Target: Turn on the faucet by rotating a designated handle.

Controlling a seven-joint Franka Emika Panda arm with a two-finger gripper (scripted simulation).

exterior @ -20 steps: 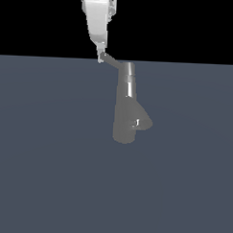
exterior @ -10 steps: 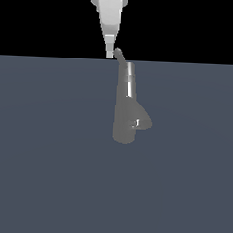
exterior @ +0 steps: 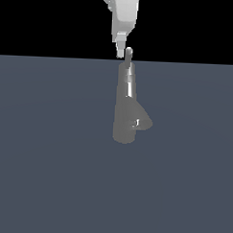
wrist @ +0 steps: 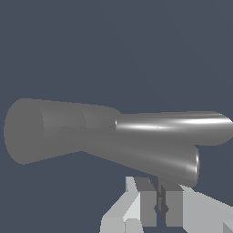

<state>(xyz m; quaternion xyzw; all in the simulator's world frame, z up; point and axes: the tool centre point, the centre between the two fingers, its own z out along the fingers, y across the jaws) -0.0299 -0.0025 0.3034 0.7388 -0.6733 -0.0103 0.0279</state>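
Grey, polished metal makes up the faucet (exterior: 127,107), which stands on a plain dark surface (exterior: 48,173) well in from its far edge, about midway across the exterior view. Going from that view's left to its right: the white gripper (exterior: 120,52) comes first, its tip just beside the faucet's top; then the handle (exterior: 128,54), seen almost end-on above the cap; then the body, with the stubby spout (exterior: 142,120) branching off toward the right.

From the wrist view the fingers (wrist: 146,200) sit nearly together with only a thin slit between them, holding nothing, close beside the bright rod-like handle (wrist: 175,128).

Judging by its look, the faucet is rigid, fixed and slippery. The slim handle seems best pushed sideways near its free end, where leverage is greatest; a glancing contact could slide off.
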